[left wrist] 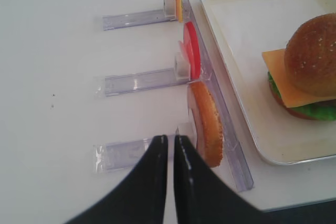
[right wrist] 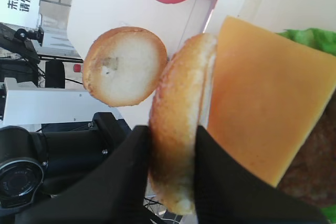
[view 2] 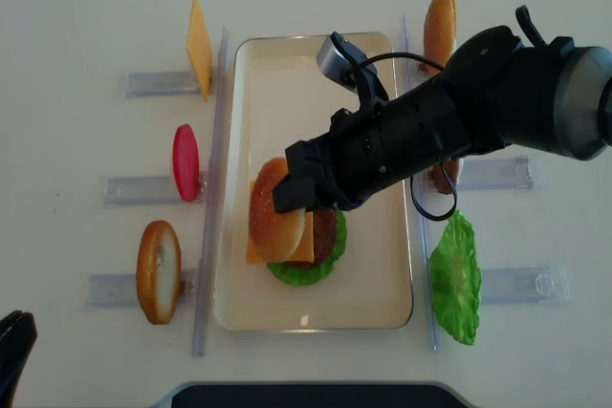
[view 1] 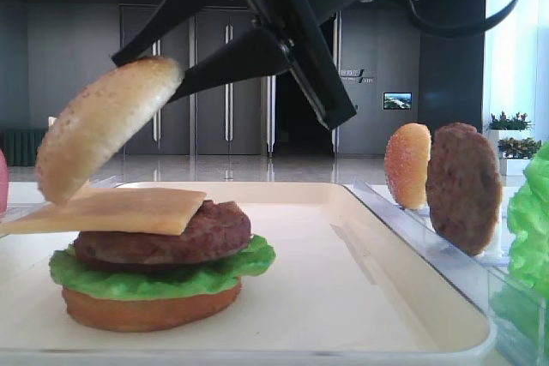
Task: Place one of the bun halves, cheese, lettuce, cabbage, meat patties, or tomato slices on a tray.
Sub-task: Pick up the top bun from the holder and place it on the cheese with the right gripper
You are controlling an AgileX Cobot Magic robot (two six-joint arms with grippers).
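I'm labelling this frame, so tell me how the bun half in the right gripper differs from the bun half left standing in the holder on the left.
The held bun half hangs tilted over the cheese on the tray, pinched by the right gripper; the spare bun half stands on edge in a clear holder on the table, untouched. The held one shows its seeded dome from above; the spare shows mostly rim. Both are round and golden-tan.

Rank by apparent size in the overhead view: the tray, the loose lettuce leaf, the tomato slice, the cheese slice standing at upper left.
1. Tray, clearly largest.
2. Lettuce leaf.
3. Cheese slice and tomato slice: both stand on edge and look about alike, so I won't rank them.
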